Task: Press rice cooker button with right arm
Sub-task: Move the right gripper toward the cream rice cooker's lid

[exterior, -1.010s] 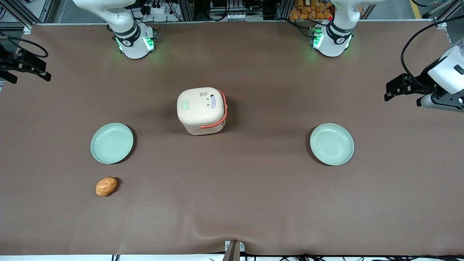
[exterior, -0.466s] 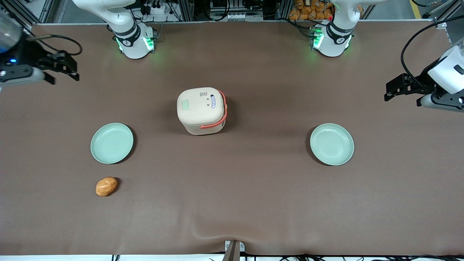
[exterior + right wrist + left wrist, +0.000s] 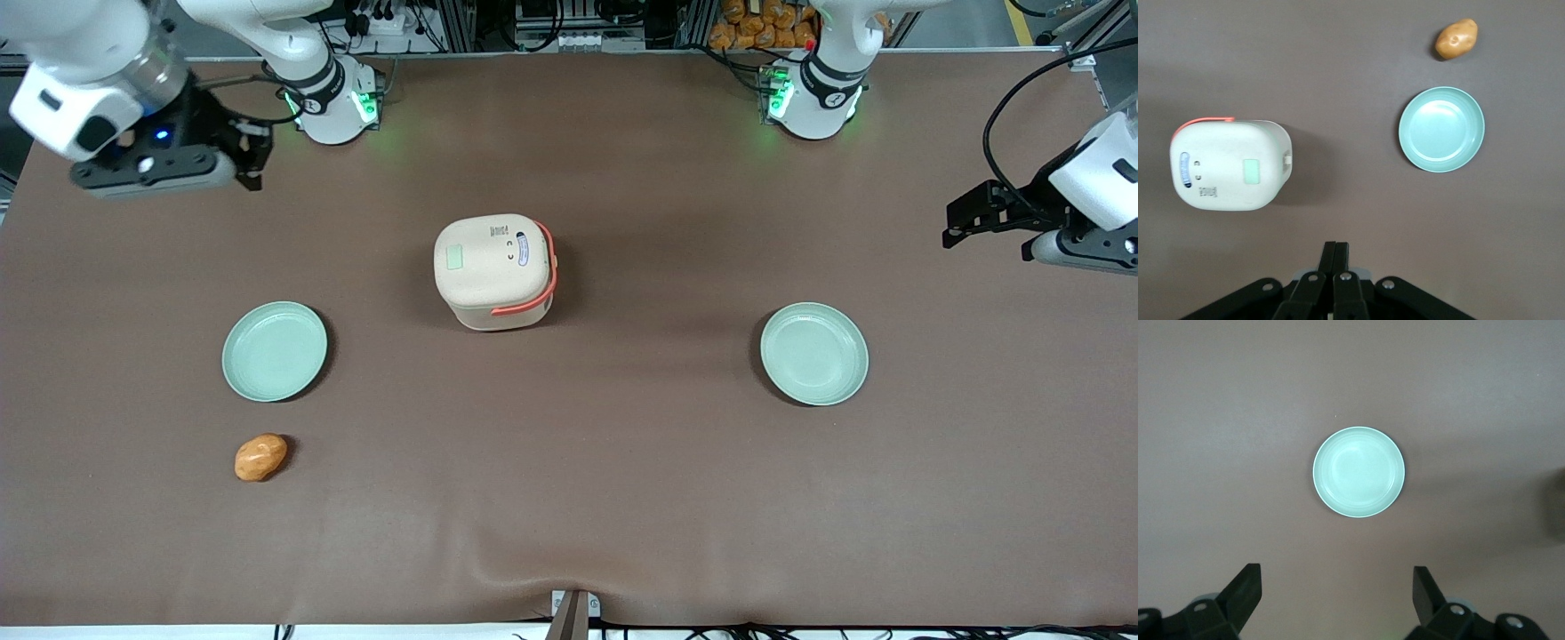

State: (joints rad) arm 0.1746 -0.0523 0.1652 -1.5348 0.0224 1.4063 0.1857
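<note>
I was only at the approach step, my black gripper (image 3: 1336, 250) with fingers pinched together hanging high and well away from the cream rounded-cube rice cooker (image 3: 494, 271) mid-table, so next I'd needed to swing over its lid and descend.

The rice cooker (image 3: 494, 267) is set on the table (image 3: 622, 498) at the centre of the front view, and one plate (image 3: 274, 351) is placed toward the working arm's end while the other plate (image 3: 813, 354) is placed toward the parked arm's end, both slightly nearer the camera than the cooker and well apart from it. A potato (image 3: 260, 457) is laid near the first plate, lower in the frame. The gripper (image 3: 256, 163) is held above the table in the upper part of the frame, at the working arm's end, well apart from the cooker.
</note>
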